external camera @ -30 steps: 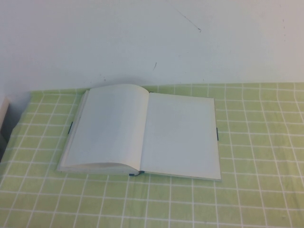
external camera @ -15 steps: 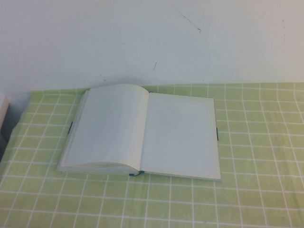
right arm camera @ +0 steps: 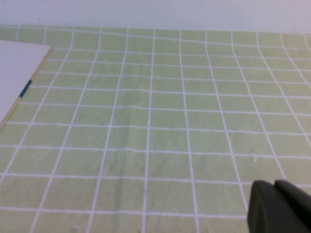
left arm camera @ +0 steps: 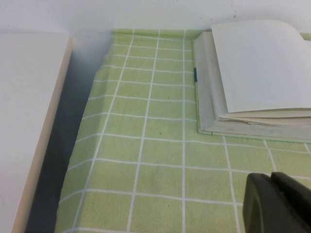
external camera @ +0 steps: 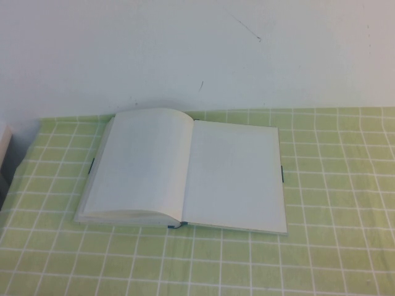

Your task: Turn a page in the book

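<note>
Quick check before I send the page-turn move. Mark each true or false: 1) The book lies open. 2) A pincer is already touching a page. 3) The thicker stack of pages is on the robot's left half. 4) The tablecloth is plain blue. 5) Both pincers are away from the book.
1) True. The book lies open on the table.
2) False. No pincer touches it; neither arm shows in the high view.
3) True. The left half bulges with stacked pages; the right half lies nearly flat.
4) False. The tablecloth is light green with a white grid.
5) True. The left pincer sits over cloth short of the book's left edge; the right pincer, shut, is over cloth beyond its right edge.
</note>
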`<state>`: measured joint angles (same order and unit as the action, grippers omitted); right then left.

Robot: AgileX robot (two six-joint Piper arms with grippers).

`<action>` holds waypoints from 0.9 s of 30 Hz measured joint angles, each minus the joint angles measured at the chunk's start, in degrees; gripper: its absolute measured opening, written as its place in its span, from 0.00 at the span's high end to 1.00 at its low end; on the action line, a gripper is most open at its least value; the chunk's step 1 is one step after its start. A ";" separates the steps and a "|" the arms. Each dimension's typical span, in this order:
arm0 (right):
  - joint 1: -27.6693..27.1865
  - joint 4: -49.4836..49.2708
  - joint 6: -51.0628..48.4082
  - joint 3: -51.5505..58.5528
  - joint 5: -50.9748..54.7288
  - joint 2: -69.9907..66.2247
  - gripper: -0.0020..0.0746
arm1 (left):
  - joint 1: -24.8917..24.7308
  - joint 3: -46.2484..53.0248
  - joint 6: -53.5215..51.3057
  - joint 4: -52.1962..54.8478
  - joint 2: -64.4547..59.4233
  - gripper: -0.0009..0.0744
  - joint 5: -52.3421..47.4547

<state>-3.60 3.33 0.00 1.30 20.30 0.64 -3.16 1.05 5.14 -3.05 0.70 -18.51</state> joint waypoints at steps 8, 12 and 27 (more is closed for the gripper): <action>0.00 0.00 1.85 0.00 0.00 0.00 0.98 | 0.00 0.00 0.00 0.00 0.00 0.99 0.00; 0.00 0.10 -1.23 0.00 0.00 0.00 0.98 | 0.00 0.00 0.00 0.00 0.00 0.99 0.00; 0.00 0.10 -3.31 0.00 0.03 0.00 0.98 | 0.00 0.00 0.14 0.00 0.00 0.99 -0.12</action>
<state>-3.60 3.43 -3.31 1.30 20.33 0.64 -3.16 1.05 5.29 -3.05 0.70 -18.62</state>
